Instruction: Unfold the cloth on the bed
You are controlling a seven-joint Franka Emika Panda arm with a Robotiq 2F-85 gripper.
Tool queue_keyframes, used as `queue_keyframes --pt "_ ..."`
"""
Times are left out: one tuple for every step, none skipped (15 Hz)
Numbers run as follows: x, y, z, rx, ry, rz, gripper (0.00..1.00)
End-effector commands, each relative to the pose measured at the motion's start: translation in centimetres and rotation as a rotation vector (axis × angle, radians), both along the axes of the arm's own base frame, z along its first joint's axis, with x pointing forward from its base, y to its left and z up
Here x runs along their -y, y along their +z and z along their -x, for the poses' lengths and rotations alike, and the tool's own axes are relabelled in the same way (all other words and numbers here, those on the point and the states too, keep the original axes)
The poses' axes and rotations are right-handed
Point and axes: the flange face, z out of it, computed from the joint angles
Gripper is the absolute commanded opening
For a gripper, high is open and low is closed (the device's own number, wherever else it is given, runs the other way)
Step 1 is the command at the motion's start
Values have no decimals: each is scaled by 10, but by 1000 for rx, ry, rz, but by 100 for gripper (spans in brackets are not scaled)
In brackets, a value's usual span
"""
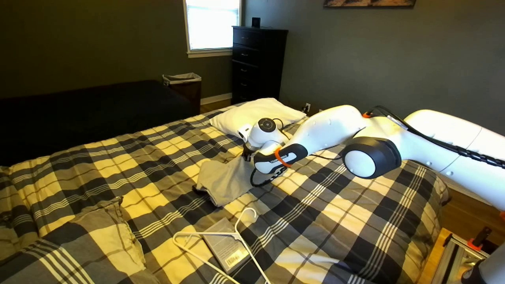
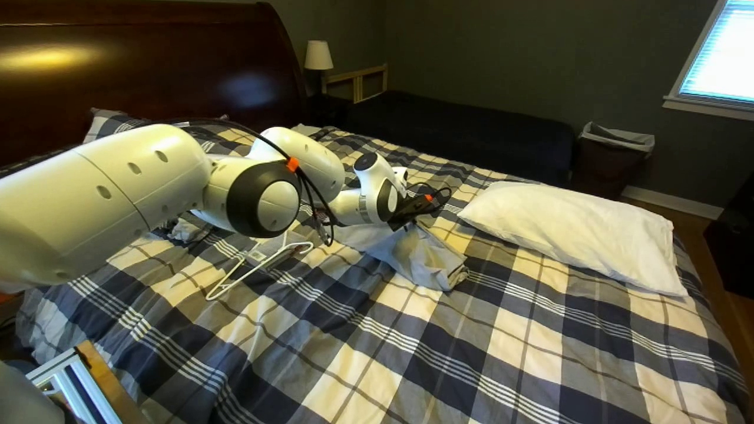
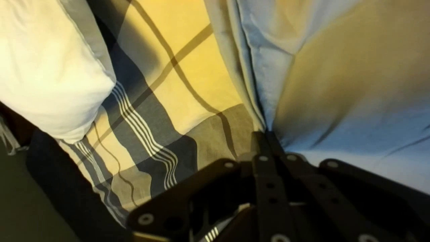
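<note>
Your fingers (image 3: 260, 148) pinch a gathered part of the grey cloth (image 3: 352, 80), which lies near mid-frame on the bed (image 1: 165, 185) in both exterior views. Below it, in an exterior view, a white hanger (image 1: 213, 234) overlaps a flat box (image 1: 225, 249); above is the white pillow (image 1: 260, 112). Your arm (image 1: 331, 130), entering from the right there, hides some cloth.

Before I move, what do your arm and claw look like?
The arm is white with rounded segments, black joint housings, orange bands and black cables along it; a black wrist panel bears pale lettering. The claw is black, with slim linked bars and pale round fasteners.
</note>
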Motion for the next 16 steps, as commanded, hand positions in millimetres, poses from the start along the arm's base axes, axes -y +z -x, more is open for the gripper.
queue_keyframes --pt "-12 2 27 -10 168 27 0" --pt "-18 -1 34 -22 232 35 0" --pt "-20 -5 43 -32 282 46 0" --pt "-19 -9 52 -39 335 61 0" --pt "-18 -10 60 -45 388 77 0" --pt "-14 -12 70 -42 424 89 0" --pt "-10 -14 79 -37 453 97 0" --pt "-1 -14 89 -23 466 101 0" --pt "6 -14 100 -8 478 102 0" --pt "15 -13 111 13 482 101 0" --pt "24 -10 122 42 481 96 0" --pt "32 -4 133 75 476 94 0" --pt "39 1 145 120 469 88 0" --pt "46 11 154 157 459 93 0" --pt "49 18 165 194 450 91 0" --pt "51 26 176 230 432 88 0"
